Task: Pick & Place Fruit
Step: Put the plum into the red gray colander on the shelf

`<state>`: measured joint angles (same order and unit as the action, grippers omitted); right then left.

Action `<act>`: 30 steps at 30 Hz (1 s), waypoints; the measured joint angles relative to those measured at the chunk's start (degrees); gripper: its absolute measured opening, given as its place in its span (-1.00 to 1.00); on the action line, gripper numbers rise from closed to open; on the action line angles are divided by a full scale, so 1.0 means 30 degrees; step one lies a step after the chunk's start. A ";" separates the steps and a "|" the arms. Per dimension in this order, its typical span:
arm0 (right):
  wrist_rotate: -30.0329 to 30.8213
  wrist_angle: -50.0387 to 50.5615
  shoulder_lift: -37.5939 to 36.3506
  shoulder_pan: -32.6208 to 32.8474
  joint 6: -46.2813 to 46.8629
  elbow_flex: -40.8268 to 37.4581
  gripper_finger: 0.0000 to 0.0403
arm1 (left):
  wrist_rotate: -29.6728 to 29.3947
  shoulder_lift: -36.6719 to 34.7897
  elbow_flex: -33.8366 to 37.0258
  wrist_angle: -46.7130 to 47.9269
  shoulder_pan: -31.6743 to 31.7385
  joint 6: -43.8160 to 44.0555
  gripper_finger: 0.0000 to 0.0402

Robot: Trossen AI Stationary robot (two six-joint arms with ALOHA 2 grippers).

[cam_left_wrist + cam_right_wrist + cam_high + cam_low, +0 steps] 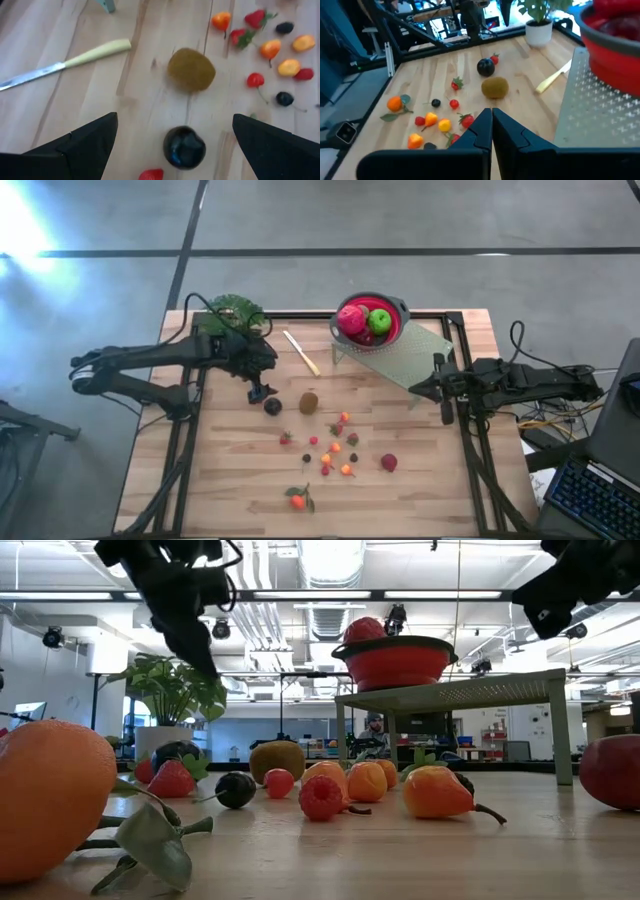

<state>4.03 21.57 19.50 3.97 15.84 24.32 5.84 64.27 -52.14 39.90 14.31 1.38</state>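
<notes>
The fruit lies scattered on the wooden table [230, 480]: a dark plum [272, 407], a brown kiwi [309, 402], a leafy tangerine [298, 500], a red fruit [389, 463], and strawberries and small berries [335, 442]. My left gripper [260, 392] hangs open well above the plum [184, 146], pointing steeply down and touching nothing. A red and a green apple lie in the red bowl [398, 326] on a green perforated stand [420, 355]. My right gripper [438, 385] is shut and empty at the table's right side, beside the stand.
A pale-handled knife [301, 352] lies beyond the kiwi, toward the far edge. A potted plant [232, 313] stands at the far left corner behind my left arm. A black frame [462, 380] borders the table.
</notes>
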 joint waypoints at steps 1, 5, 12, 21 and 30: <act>0.0000 -0.0001 0.0068 0.0004 0.0087 0.0000 -0.96 | -0.0009 0.0000 0.0190 -0.0002 0.0000 -0.0073 0.99; -0.0007 -0.0333 0.0295 0.0000 0.0839 0.0001 -0.96 | -0.0152 0.0000 0.1237 0.0016 -0.0015 -0.0236 0.99; -0.0001 -0.0303 0.0427 0.0001 0.1747 0.0006 -0.96 | -0.0224 0.0000 0.2048 -0.0117 -0.0015 -0.0479 0.99; 0.0153 -0.0296 0.0452 0.0000 0.2227 0.0000 -0.96 | -0.0217 0.0000 0.1734 -0.0115 -0.0015 -0.0900 0.99; 0.0179 -0.0314 0.0448 0.0000 0.2162 0.0000 -0.96 | -0.0208 0.0000 0.1201 -0.0127 -0.0015 -0.0995 0.99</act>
<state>4.57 20.63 20.84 3.97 22.33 24.32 5.22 64.27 -48.54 39.51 14.26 -1.61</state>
